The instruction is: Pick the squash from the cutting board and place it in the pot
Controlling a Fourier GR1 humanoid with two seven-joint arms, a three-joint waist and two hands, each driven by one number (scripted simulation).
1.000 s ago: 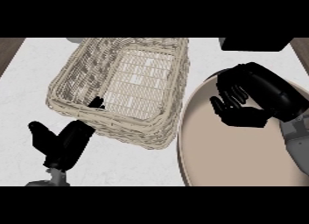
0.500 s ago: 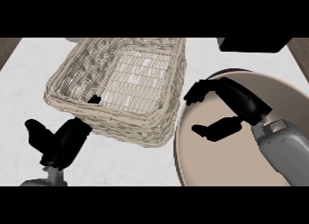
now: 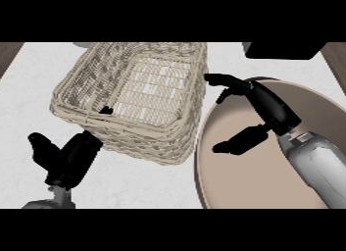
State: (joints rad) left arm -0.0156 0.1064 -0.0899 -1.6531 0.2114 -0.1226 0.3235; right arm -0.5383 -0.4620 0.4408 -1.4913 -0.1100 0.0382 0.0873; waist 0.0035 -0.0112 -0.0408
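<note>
No squash is visible anywhere; whether it lies hidden in the wicker basket (image 3: 143, 98) can't be told. The right hand (image 3: 266, 105) stretches over the rim of a large round tan dish (image 3: 327, 117), fingers straight toward the basket's right wall, thumb apart below, holding nothing. The left hand (image 3: 63, 159) rests at lower left against the basket's near wall, fingers reaching into the basket. A dark object (image 3: 284, 50) sits at the top right.
</note>
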